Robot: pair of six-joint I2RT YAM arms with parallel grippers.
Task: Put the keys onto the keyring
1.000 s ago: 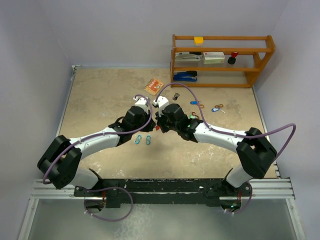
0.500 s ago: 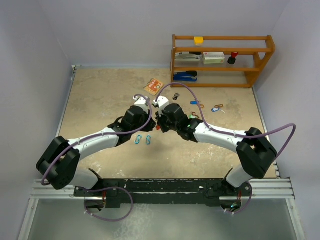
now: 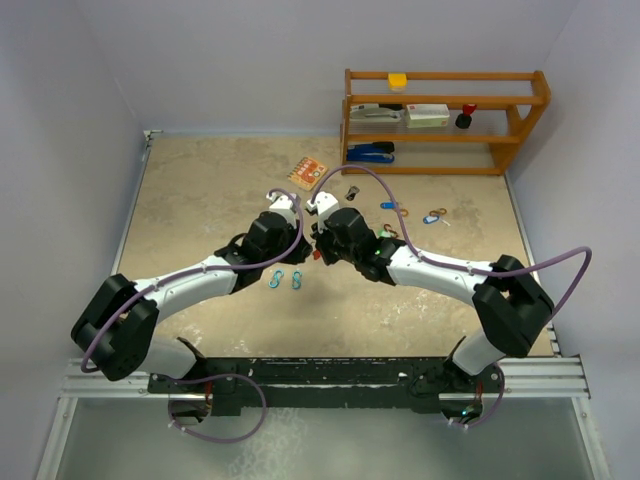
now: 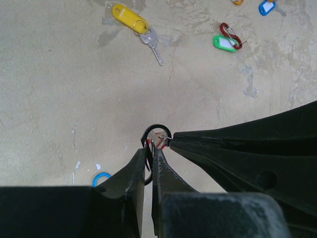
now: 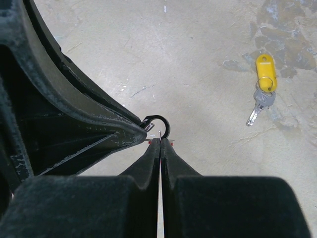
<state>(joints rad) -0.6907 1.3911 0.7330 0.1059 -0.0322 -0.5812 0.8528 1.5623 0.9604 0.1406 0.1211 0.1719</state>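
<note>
My left gripper [image 3: 303, 247] is shut on a black keyring [image 4: 157, 130], holding it above the table; its fingertips [image 4: 142, 154] pinch the ring's lower side. My right gripper [image 3: 318, 252] is shut on a key with a red tag [image 5: 150, 142], only slivers of which show. Its tips [image 5: 161, 142] touch the black ring [image 5: 162, 122]. The two grippers meet tip to tip in the table's middle. A yellow-tagged key [image 4: 133, 21] lies on the table and also shows in the right wrist view [image 5: 264, 79]. A green-tagged key [image 4: 224, 43] and a blue-tagged one [image 4: 267, 7] lie further off.
Two blue wire clips [image 3: 286, 280] lie just in front of the grippers. Blue-tagged keys [image 3: 396, 208] [image 3: 433, 216] and a dark-tagged one [image 3: 352, 192] lie behind the right arm. An orange card [image 3: 308, 172] and a wooden shelf [image 3: 445, 120] with staplers stand at the back.
Almost nothing: both grippers stay pressed together at the ring, with only a slight shift.
</note>
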